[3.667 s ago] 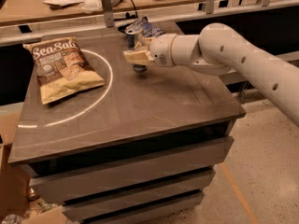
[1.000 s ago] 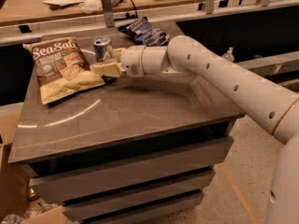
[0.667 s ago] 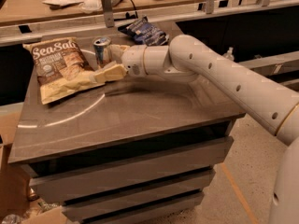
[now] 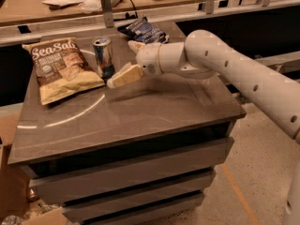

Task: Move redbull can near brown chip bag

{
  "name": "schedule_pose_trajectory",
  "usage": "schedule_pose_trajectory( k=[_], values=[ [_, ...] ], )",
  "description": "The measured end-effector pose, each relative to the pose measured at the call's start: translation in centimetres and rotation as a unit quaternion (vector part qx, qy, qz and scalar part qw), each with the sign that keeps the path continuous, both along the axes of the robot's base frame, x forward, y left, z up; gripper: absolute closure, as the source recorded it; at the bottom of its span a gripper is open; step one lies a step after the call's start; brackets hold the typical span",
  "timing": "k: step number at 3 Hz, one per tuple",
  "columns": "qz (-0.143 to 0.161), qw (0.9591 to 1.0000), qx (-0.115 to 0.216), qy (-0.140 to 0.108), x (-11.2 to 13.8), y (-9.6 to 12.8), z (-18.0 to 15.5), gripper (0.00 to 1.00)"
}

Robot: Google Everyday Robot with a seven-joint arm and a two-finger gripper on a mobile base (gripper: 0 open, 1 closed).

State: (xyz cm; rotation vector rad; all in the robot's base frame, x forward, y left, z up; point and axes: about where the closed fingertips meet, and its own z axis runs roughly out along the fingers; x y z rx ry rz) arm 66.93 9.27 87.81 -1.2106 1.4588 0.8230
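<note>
The redbull can [image 4: 103, 56] stands upright on the grey table [image 4: 140, 111], at the right edge of the brown chip bag [image 4: 61, 68], which lies flat at the back left. My gripper [image 4: 121, 63] is just right of the can and a little apart from it. It is open and holds nothing. One cream finger [image 4: 124, 76] points down-left towards the can's base; the other [image 4: 136, 45] sits higher behind it. The white arm reaches in from the right.
A small dark blue bag [image 4: 143, 31] lies at the table's back edge, behind my gripper. A wooden counter [image 4: 56, 8] with clutter runs behind the table. A cardboard box [image 4: 11, 191] stands on the floor at lower left.
The gripper carried the can from the table's back middle to the left, beside the brown bag. Over the last second it opened and drew back a little to the right.
</note>
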Motion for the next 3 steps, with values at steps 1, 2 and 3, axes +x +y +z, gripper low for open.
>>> schedule_pose_trajectory(
  k=[1, 2, 3],
  values=[
    [-0.024, 0.9993, -0.026, -0.014, 0.4, -4.2, 0.3, 0.0],
    [-0.055, 0.9967, -0.054, -0.023, 0.6, -8.8, 0.6, 0.0],
    [-0.057, 0.9965, -0.057, -0.023, 0.6, -9.2, 0.6, 0.0]
  ],
)
